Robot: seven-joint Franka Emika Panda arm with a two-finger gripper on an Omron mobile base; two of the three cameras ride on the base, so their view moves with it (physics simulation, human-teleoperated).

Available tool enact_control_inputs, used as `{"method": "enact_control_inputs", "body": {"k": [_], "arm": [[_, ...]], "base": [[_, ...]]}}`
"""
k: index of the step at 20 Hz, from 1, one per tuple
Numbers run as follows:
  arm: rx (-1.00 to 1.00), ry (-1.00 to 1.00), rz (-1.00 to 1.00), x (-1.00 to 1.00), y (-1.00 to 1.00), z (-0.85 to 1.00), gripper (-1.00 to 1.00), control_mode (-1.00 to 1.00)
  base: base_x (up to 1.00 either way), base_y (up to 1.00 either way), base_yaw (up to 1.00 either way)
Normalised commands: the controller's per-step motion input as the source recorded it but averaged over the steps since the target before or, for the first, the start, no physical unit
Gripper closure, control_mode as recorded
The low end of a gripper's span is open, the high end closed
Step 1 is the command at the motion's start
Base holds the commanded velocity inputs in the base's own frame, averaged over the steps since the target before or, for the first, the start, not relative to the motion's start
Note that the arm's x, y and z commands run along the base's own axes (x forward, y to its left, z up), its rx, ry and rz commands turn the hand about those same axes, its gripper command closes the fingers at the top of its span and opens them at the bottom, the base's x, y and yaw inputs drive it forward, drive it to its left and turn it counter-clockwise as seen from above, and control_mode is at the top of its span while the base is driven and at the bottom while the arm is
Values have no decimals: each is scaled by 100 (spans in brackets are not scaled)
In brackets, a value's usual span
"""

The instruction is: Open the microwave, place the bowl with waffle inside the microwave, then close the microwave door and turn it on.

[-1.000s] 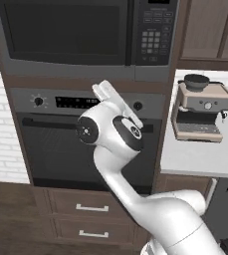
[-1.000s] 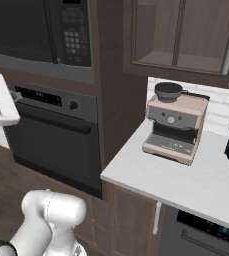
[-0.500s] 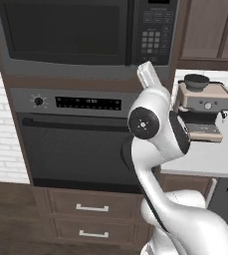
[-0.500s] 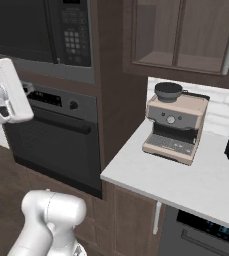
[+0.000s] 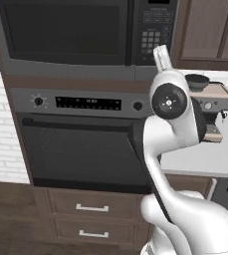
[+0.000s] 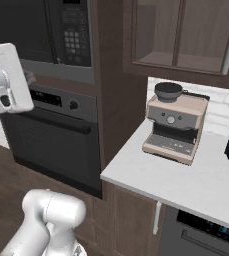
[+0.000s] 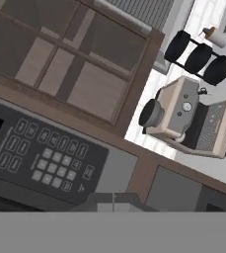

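The microwave [image 5: 85, 35] is built in above a wall oven, and its dark glass door [image 5: 65, 30] is shut. Its keypad panel [image 5: 154, 35] sits at the right [image 6: 72, 40] and takes up the lower left of the hand view [image 7: 45, 158]. My gripper [image 7: 113, 197] is shut on nothing, fingertips together. It is raised in front of the keypad's lower edge [image 5: 160, 54], a short way off. The bowl with the waffle is out of view.
A wall oven [image 5: 80, 144] with knobs and a bar handle sits under the microwave, above two drawers [image 5: 90, 208]. A coffee machine [image 6: 178, 122] stands on the white counter [image 6: 186, 185] to the right, next to a black rack [image 7: 198, 57]. Glass-front cabinets [image 6: 186, 35] hang above.
The arm has swung from left to right across the oven front and upward, carrying the hand from by the oven's controls up to the microwave keypad. The gripper stayed shut.
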Motion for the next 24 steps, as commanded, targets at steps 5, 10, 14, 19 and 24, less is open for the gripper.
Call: {"method": "enact_control_inputs", "body": {"k": [5,10,14,19,24], "arm": [[3,0,19,0,-22,0,100,-100],[1,-1,19,0,-28,0,100,-100],[0,0,11,0,-14,0,100,-100],[0,0,1,6,0,0,100,-100],[0,0,0,17,0,0,100,-100]], "base": [[0,0,0],[0,0,0],[0,0,0],[0,0,0],[0,0,0]]}}
